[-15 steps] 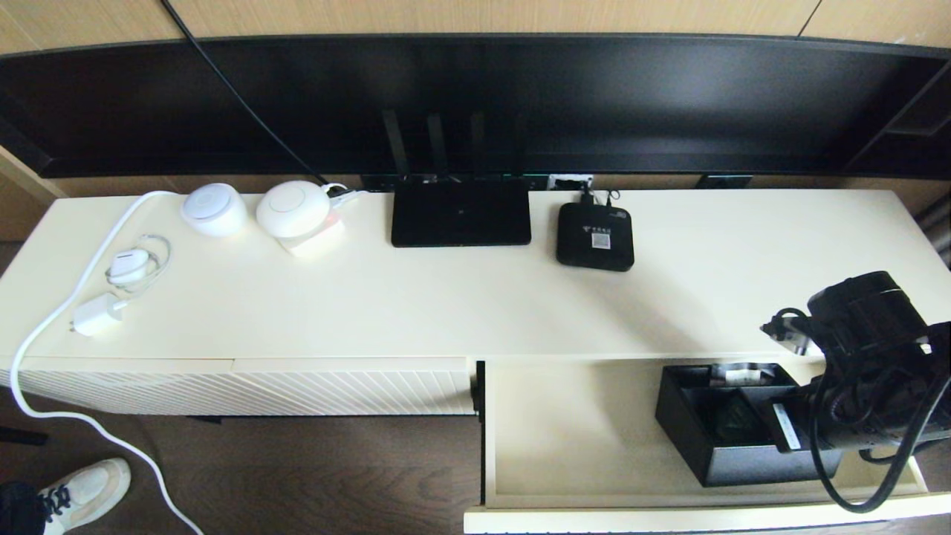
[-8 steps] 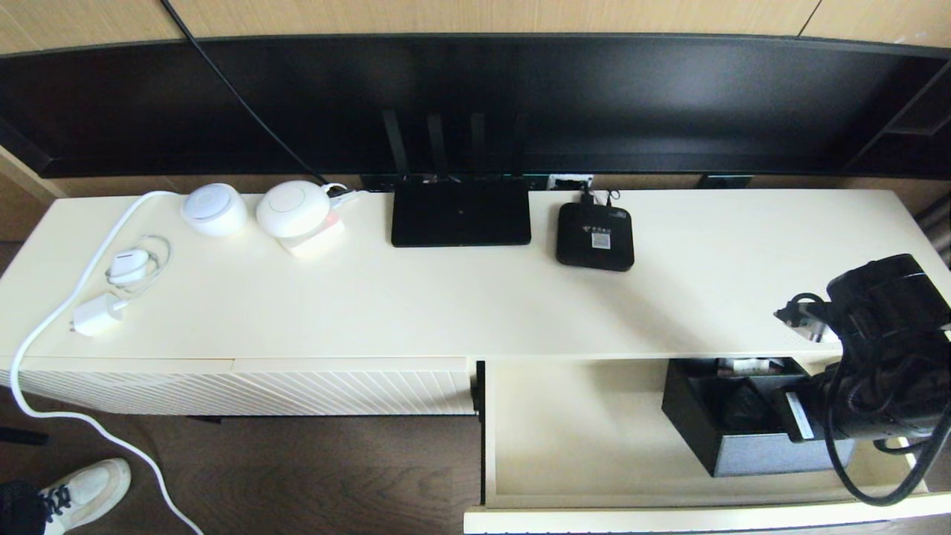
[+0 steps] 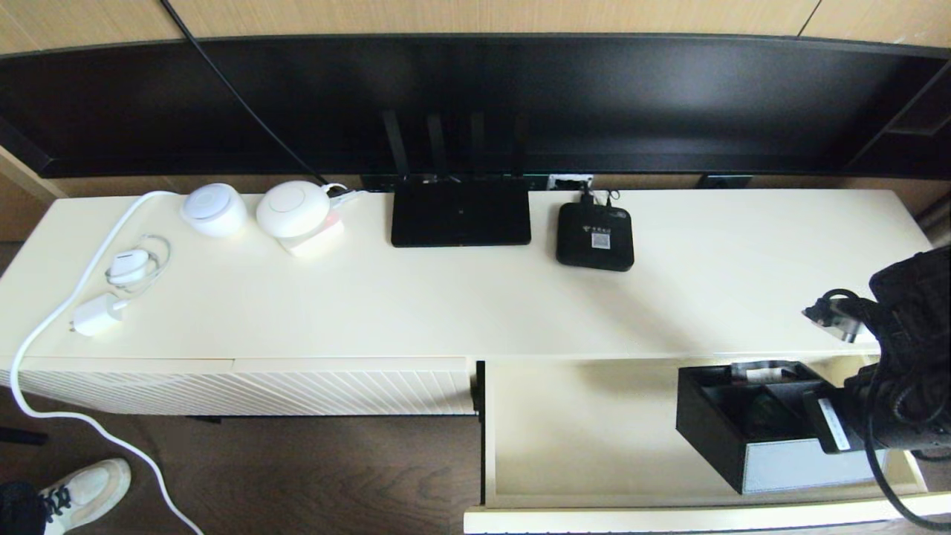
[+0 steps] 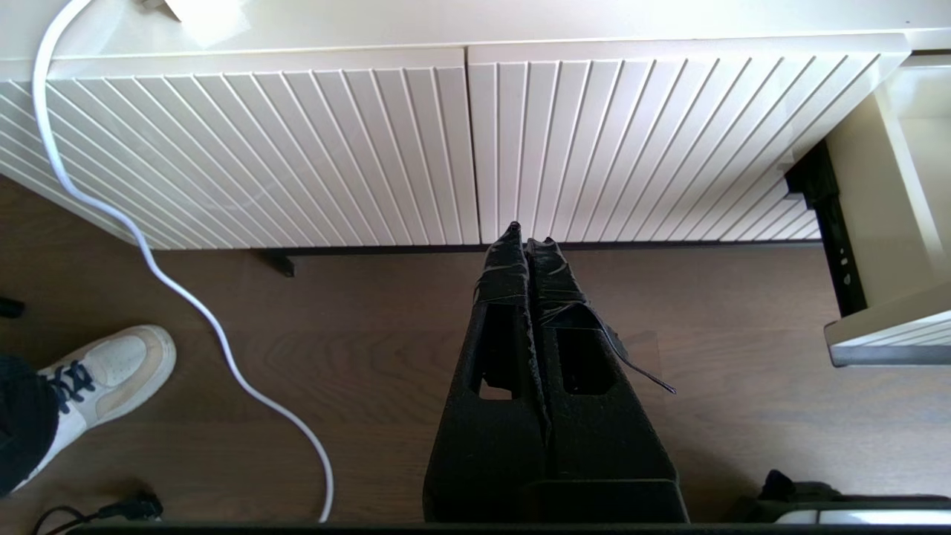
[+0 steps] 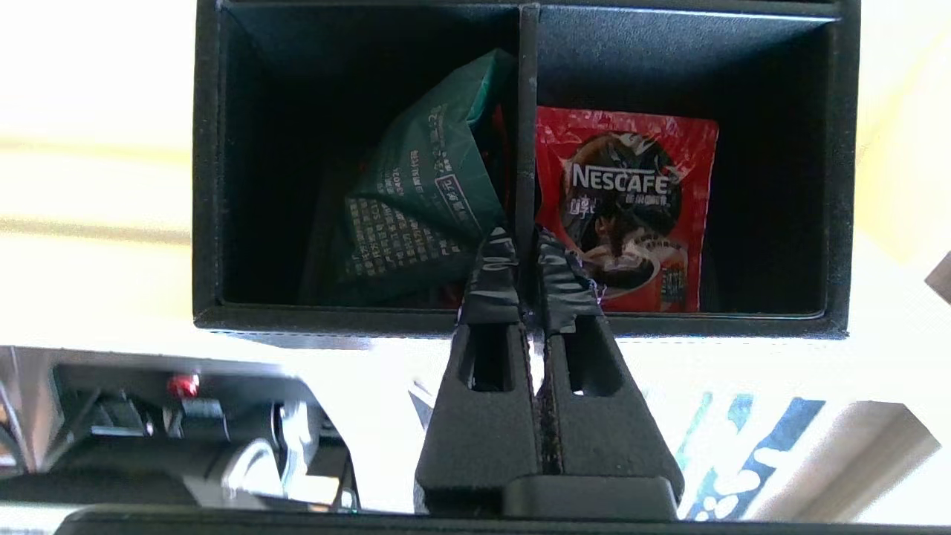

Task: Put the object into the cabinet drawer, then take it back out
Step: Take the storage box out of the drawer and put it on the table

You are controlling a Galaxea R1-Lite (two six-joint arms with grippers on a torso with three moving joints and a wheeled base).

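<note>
The object, a black open-top organizer box [image 3: 765, 427], hangs tilted in the right part of the open cabinet drawer [image 3: 579, 438]. My right gripper [image 3: 811, 413] reaches into it from the right. In the right wrist view the right gripper [image 5: 526, 247] is shut on the box's thin divider wall [image 5: 527, 111]. A green packet [image 5: 423, 193] lies on one side of it and a red coffee sachet [image 5: 631, 193] on the other. My left gripper [image 4: 529, 234] is shut on nothing and hangs above the floor before the closed ribbed panel [image 4: 297, 148].
On the cabinet top [image 3: 446, 297] stand a flat black router [image 3: 461, 214], a small black set-top box [image 3: 595, 235], two white round devices [image 3: 215, 209] and a charger [image 3: 96, 316]. A white cable [image 3: 44, 334] runs down to the floor beside a person's shoe [image 3: 85, 492].
My right arm has risen and the box has gone with it. The box looks larger and more tilted, and its front wall now catches light.
</note>
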